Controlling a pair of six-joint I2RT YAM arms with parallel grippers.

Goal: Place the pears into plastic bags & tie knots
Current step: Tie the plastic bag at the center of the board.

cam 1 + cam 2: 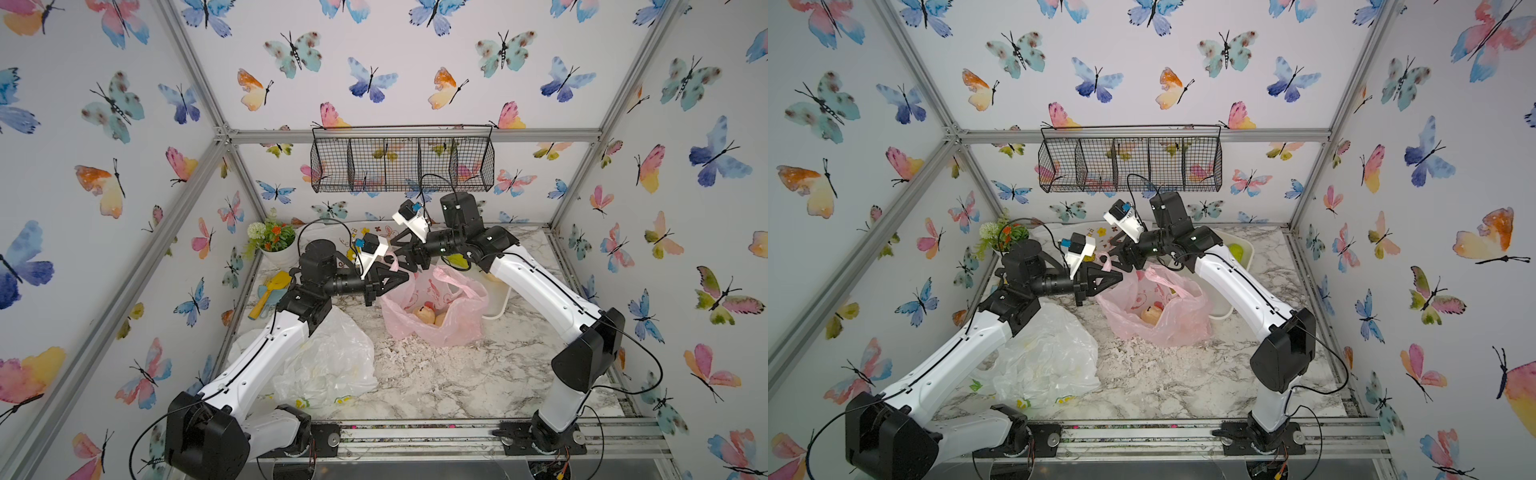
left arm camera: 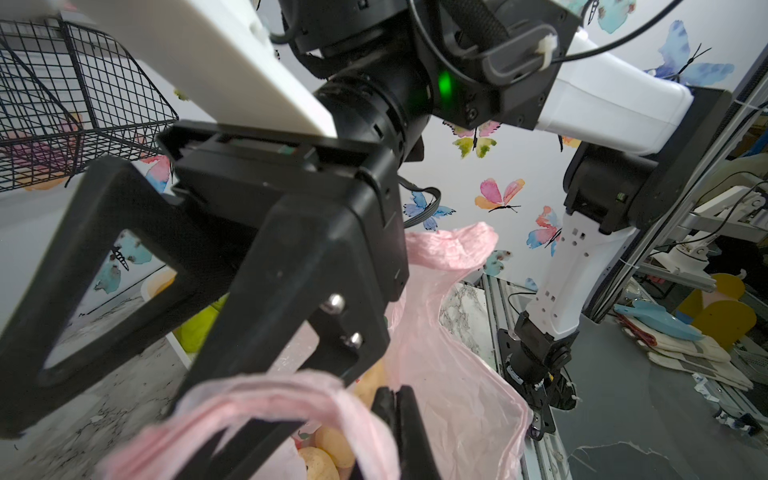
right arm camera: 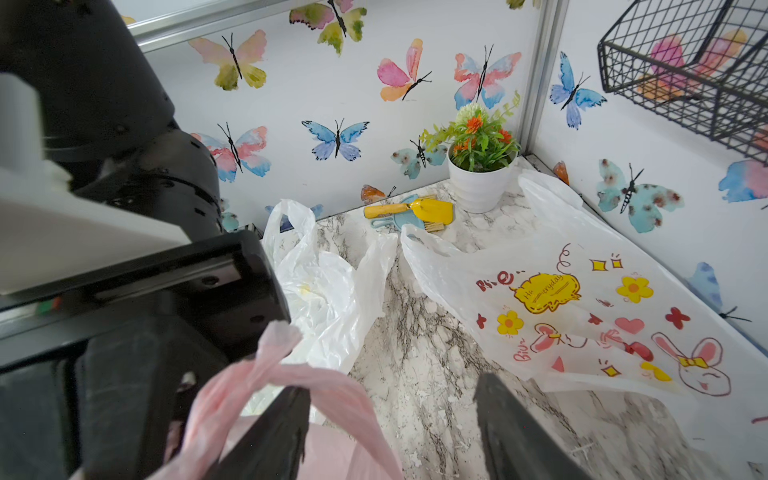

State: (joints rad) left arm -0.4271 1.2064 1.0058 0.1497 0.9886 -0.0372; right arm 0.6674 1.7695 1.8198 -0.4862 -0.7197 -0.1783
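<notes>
Centrally, left gripper (image 2: 395,405) pinched shut on pink bag handle (image 3: 270,365), right gripper (image 3: 392,386) open alongside.

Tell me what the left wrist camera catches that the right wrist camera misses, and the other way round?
Only the left wrist view shows the cream pears inside the pink bag, a green pear and the right arm. Only the right wrist view shows the doodle bag, the lemon bag, the potted plant and a yellow toy shovel. Both show the pink bag, the wire basket and the marble table.
</notes>
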